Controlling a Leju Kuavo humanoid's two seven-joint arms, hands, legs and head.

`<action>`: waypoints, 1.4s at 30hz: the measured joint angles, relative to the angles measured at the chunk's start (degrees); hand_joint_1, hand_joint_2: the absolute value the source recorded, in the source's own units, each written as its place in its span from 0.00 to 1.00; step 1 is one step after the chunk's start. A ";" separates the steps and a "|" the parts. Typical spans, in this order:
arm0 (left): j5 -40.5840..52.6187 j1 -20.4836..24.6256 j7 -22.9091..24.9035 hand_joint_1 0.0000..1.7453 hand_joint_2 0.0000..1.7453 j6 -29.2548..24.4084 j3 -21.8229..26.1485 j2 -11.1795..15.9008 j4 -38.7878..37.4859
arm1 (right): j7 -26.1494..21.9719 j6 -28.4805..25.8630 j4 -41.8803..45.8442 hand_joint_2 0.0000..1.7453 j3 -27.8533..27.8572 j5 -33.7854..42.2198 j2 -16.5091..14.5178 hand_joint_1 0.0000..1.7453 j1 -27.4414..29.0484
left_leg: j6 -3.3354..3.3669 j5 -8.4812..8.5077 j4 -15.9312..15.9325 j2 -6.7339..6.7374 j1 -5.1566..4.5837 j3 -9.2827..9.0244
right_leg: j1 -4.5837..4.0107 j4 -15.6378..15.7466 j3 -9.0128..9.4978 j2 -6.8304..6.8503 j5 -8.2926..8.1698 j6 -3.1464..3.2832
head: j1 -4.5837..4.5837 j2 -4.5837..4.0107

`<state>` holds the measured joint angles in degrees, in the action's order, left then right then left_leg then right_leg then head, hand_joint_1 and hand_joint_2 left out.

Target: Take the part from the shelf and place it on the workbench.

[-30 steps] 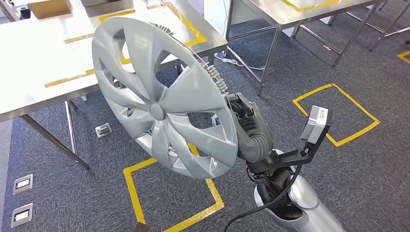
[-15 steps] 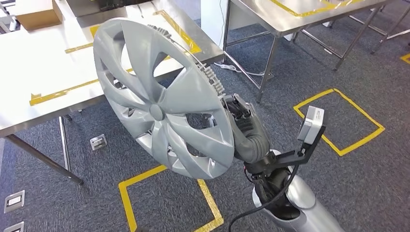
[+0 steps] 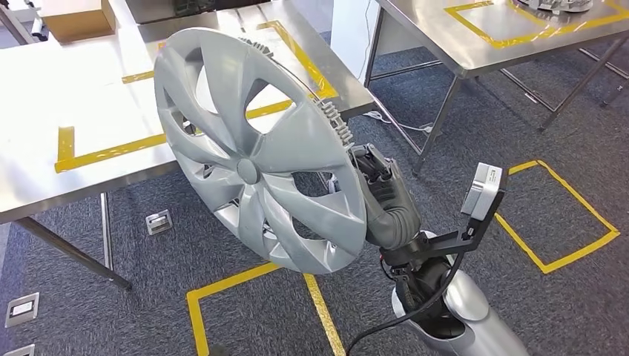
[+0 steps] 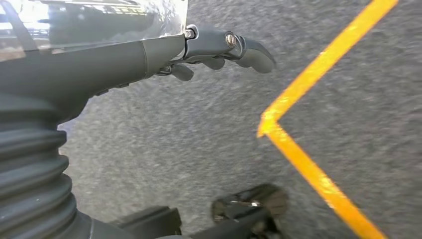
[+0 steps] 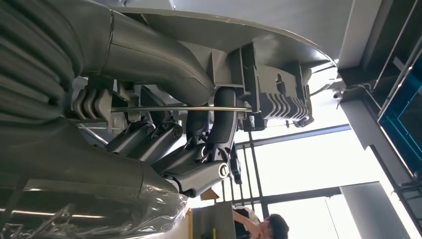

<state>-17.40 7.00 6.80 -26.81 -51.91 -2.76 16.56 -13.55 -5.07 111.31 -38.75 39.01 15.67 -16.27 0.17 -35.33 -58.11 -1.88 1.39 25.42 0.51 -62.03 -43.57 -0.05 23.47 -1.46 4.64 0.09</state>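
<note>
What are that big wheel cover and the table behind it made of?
The wheel cover looks like silver-painted moulded plastic: a satin sheen, thin spokes and small moulded clips along its rim, held at its edge by the right robot hand. The table seems to be stainless steel: a bright, brushed, reflective top on thin metal legs.

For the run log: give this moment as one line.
right hand: grips hubcap rim | hubcap: tilted, beside workbench | left hand: empty

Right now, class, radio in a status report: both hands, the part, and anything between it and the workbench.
Right hand grips hubcap at its rim, held tilted. Left hand empty, hanging over floor. Hubcap off the workbench, not yet placed. Nothing visibly in the way.
</note>
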 joint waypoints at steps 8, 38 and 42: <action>0.03 0.85 0.30 0.00 1.00 -0.05 -0.02 -0.16 0.00 | -0.10 -0.05 -0.01 1.00 -0.05 -0.01 -0.08 1.00 -0.03 | -1.66 -1.11 -10.79 0.74 -0.25 5.10 | 0.20 3.74 5.00 -0.14 -0.55 2.70 | -0.47 0.00; -0.27 1.12 0.61 0.00 1.00 -0.08 -0.02 -0.22 -0.10 | -0.24 -0.19 -0.36 1.00 -0.15 0.00 -0.25 1.00 -0.01 | -1.02 1.40 -7.47 1.07 -1.35 8.11 | -0.81 4.83 10.16 -0.06 2.51 3.53 | -0.63 0.01; -0.32 0.84 0.63 0.00 1.00 -0.07 -0.02 -0.10 -0.10 | -0.20 -0.20 -0.46 1.00 -0.22 0.00 -0.31 1.00 0.18 | -2.25 1.59 -13.54 1.09 -0.53 13.42 | -0.38 4.58 11.63 -0.10 4.07 3.11 | -0.87 0.00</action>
<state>-17.73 7.83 7.43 -26.88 -51.93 -2.87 16.46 -13.75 -5.27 110.85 -38.97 39.01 15.35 -16.09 -2.08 -33.73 -71.66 -0.79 0.86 38.85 0.13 -57.45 -31.94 -0.14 27.54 1.64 3.77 0.09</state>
